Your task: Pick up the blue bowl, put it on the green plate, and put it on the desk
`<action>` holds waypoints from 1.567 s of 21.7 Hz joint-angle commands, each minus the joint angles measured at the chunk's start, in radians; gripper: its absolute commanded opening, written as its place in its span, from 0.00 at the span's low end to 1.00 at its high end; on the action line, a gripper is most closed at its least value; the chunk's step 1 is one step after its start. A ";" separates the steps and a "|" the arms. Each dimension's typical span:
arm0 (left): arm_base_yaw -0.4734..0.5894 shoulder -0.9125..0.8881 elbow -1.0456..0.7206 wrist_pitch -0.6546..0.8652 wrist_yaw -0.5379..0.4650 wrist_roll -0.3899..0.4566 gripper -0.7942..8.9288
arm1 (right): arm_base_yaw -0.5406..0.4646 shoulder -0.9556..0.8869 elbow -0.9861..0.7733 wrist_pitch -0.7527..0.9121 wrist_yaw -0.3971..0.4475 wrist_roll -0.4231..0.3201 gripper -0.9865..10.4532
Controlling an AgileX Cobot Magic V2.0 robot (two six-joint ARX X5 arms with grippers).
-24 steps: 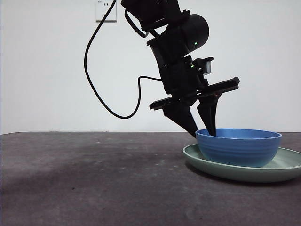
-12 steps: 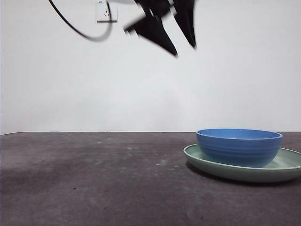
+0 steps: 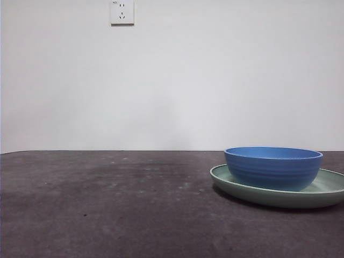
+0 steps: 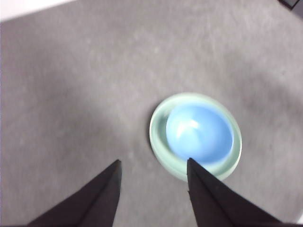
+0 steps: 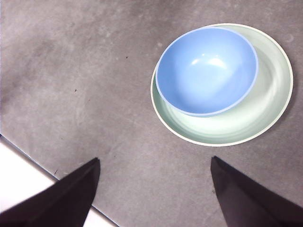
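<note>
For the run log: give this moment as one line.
bowl: on plate | left end effector: open, above, clear | right end effector: open, clear

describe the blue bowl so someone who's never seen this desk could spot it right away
On the dark grey desk, towards the right in the front view, lies a wide pale green plate. The blue bowl sits on it, off-centre against one side of the rim. It is the deep, glossy, faintly ridged dish, narrower and taller than the shallow plate under it.
</note>
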 commanded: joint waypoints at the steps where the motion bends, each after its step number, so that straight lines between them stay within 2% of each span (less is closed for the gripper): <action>1: -0.005 -0.107 -0.164 0.078 0.062 0.016 0.31 | 0.003 0.006 0.018 0.008 0.003 0.007 0.41; 6: -0.005 -0.312 -0.519 0.211 0.248 0.012 0.31 | 0.003 0.006 0.018 0.007 0.003 0.007 0.41; 11: -0.007 -0.387 -0.694 0.237 0.372 0.012 0.31 | 0.003 0.006 0.018 -0.003 0.003 0.007 0.41; 19: -0.007 -0.386 -0.698 0.237 0.373 0.012 0.31 | 0.003 0.008 0.018 -0.008 0.012 0.016 0.41; 20: -0.007 -0.386 -0.697 0.237 0.373 0.012 0.31 | 0.003 0.008 0.018 -0.008 0.030 0.026 0.41; 24: -0.007 -0.386 -0.697 0.237 0.373 0.012 0.31 | 0.003 0.013 0.017 -0.002 0.209 0.092 0.41; 27: -0.007 -0.386 -0.698 0.238 0.373 0.012 0.31 | 0.000 0.038 0.016 0.017 0.304 0.122 0.40; 29: -0.007 -0.386 -0.697 0.238 0.373 0.013 0.31 | -0.011 0.071 0.016 0.042 0.333 0.127 0.39; 34: -0.007 -0.386 -0.697 0.237 0.373 0.013 0.31 | -0.061 0.208 0.016 0.135 0.327 0.135 0.39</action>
